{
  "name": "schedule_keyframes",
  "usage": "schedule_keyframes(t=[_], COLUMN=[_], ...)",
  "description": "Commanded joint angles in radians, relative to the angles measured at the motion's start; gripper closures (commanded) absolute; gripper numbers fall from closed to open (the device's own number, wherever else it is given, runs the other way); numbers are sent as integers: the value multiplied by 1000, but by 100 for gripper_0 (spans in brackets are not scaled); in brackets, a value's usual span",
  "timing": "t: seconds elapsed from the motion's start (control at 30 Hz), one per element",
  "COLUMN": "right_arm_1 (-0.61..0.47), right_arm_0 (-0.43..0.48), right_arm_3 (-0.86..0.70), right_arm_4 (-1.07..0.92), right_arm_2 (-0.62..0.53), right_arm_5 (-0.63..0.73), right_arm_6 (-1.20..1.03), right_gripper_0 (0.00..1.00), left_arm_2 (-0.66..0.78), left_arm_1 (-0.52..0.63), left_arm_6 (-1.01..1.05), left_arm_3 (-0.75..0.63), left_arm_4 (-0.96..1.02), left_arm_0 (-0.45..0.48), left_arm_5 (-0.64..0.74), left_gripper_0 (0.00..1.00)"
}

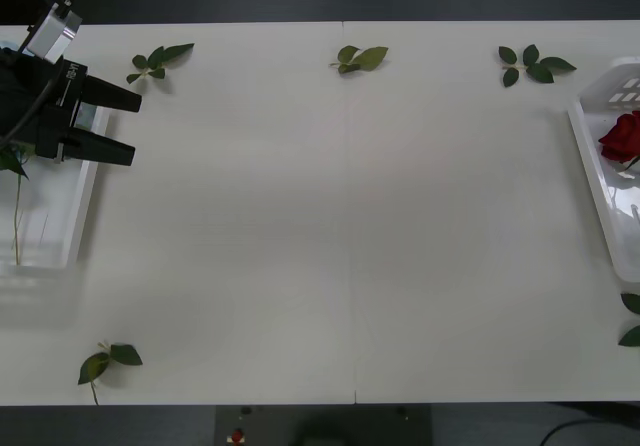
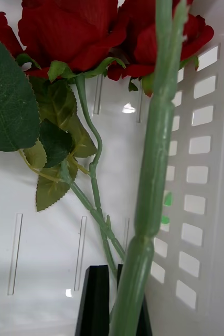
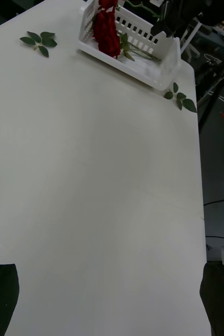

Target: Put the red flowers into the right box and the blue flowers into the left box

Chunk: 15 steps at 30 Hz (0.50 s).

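Left end effector (image 1: 128, 124): black fingers spread wide, nothing between them, hovering over the left box (image 1: 70, 221); a thin stem lies in the box below it. Right end effector (image 2: 114, 299): fingers narrow, clamped on a green stem of the red flowers (image 2: 75, 29), above the right box (image 2: 203, 173). Blooms lie ahead of it. Leaf sprigs (image 1: 360, 59) scattered on the counter (image 1: 340, 226).
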Motion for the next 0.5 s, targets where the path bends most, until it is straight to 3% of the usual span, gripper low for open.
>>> schedule_keyframes(t=[0.03,0.1,0.17,0.5], right_arm_1=[-13,-13,-11,-13], right_arm_0=[-13,-13,-15,-13], right_arm_3=[3,3,11,-29], right_arm_4=[10,13,15,-71], right_arm_2=[2,8,12,31], right_arm_5=[-14,-17,-26,15], right_arm_6=[0,-1,2,23], right_gripper_0=[53,30,23,3], left_arm_2=[17,18,17,17], left_arm_1=[35,35,35,33], left_arm_6=[-16,-16,-16,-16], left_arm_3=[-7,-6,-7,-7], left_arm_4=[-5,-19,-28,-38], left_arm_0=[-29,-38,-47,-56], left_arm_5=[21,30,38,47], left_gripper_0=[0,0,0,0])
